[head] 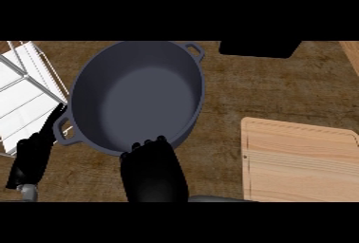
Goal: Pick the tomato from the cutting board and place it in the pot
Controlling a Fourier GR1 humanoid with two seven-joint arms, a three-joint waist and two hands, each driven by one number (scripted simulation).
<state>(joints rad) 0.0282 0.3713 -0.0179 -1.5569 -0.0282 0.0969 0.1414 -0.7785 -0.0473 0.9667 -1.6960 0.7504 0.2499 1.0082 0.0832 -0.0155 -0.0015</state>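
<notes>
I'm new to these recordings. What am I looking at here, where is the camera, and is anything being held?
This is one view from the robot's head, looking steeply down at a wooden counter. The black shapes at the bottom are its hands. The right hand is at the near rim of a large dark pot, fingers curled; whether it holds anything is hidden. The left hand rests open at the left edge, beside a white rack. A wooden cutting board lies at the right. No tomato is visible.
</notes>
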